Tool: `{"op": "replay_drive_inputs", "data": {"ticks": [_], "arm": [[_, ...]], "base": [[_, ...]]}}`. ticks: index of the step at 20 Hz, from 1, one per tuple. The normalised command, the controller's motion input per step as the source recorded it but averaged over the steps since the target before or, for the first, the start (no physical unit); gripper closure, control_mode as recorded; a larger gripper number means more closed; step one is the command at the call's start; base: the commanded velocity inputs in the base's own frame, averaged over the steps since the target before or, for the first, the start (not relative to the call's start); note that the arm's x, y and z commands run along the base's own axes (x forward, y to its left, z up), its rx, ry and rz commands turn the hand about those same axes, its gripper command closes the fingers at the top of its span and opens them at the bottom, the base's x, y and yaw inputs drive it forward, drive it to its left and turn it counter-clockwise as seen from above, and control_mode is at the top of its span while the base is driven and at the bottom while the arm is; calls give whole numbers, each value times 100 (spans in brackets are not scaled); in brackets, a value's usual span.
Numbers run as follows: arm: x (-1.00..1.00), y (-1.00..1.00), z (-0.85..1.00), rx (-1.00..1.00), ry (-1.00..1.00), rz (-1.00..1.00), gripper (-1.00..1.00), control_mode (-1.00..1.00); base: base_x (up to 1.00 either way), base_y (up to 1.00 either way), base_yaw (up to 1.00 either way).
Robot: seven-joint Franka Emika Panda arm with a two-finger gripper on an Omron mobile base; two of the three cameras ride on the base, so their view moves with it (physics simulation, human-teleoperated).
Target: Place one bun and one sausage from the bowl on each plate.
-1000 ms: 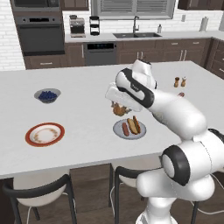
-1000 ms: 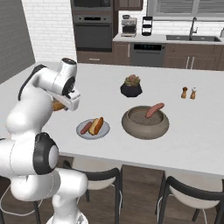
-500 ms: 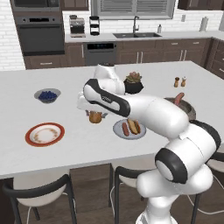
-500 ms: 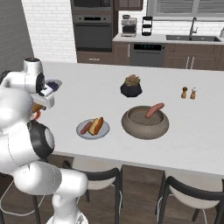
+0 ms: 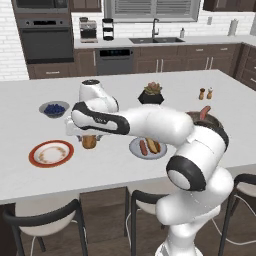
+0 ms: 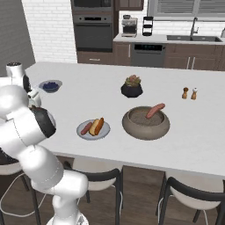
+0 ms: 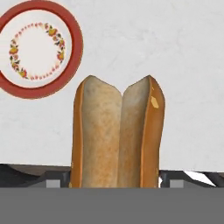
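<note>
My gripper is shut on a golden-brown bun, which hangs just above the counter to the right of the white plate with the orange-red rim. In the hand view the bun stands split side up, with the red-rimmed plate bare at the upper left. The grey plate holds one sausage and one bun with another sausage in it. The brown-grey bowl has one sausage leaning on its rim.
A small bowl of blue berries sits behind the red-rimmed plate. A black plant pot and two shakers stand farther back. Stools line the counter's near edge.
The arm has swung left across the counter with the bun, from beside the grey plate to next to the red-rimmed plate.
</note>
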Motion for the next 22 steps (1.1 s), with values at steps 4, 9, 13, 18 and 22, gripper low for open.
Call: {"op": "replay_drive_inputs", "data": {"ticks": [4,9,13,18,22], "arm": [[33,59,-44,-8,0,11,100,-100],[52,43,-21,-7,0,6,100,-100],[44,28,-20,-4,0,2,100,-100],[46,28,-31,-5,0,1,100,-100],[38,36,-52,-4,0,0,100,-100]], "base": [[0,0,0],[0,0,0],[0,0,0],[0,0,0],[0,0,0]]}}
